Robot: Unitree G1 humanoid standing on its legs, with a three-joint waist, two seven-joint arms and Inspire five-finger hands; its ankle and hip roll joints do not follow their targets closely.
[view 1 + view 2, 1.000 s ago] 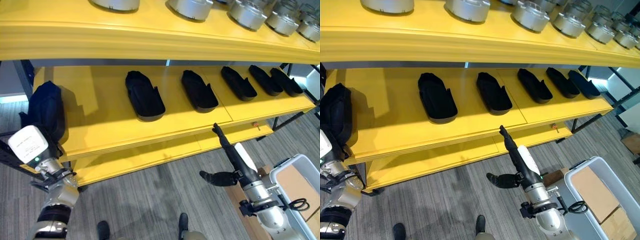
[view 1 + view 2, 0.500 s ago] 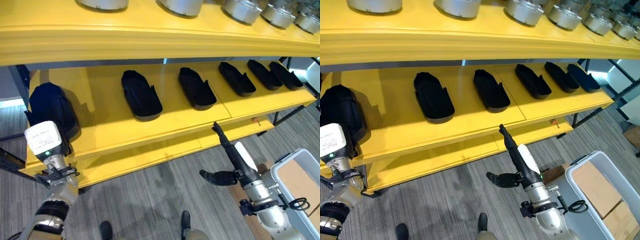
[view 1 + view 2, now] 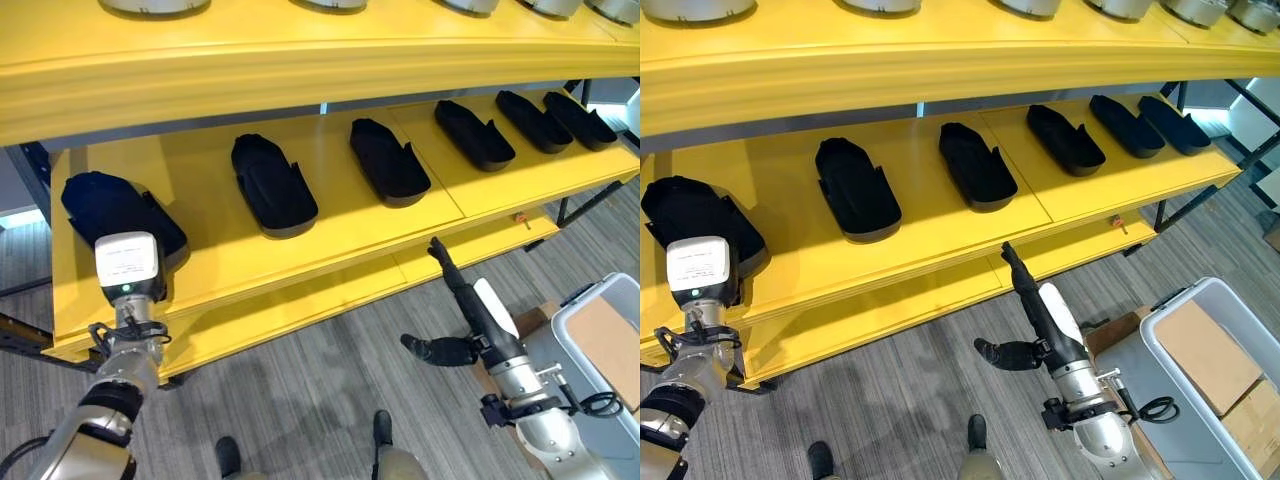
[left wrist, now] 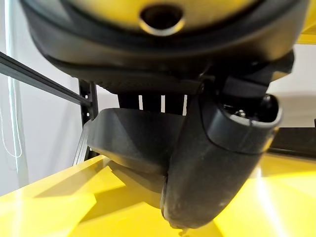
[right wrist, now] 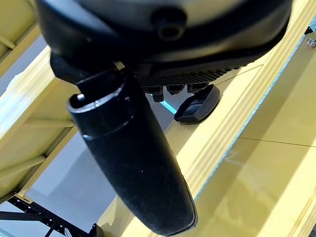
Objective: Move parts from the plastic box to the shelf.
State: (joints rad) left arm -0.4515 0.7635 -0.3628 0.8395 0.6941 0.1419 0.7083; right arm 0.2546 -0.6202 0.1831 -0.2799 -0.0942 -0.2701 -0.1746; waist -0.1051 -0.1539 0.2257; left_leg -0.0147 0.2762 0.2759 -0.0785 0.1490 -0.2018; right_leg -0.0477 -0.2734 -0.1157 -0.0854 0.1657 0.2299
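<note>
Black part [image 3: 118, 207], on the middle shelf [image 3: 330, 235] at its left end, long axis slanting back-left, held in the left hand [image 4: 207, 163] with thumb curled against its near end; right hand [image 3: 455, 300], fingers straight and empty, well apart rightward.

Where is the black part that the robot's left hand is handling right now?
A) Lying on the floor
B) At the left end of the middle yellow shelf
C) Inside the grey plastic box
B: the left hand is at the black part, which sits at the left end of the yellow shelf, beside the other parts.
</note>
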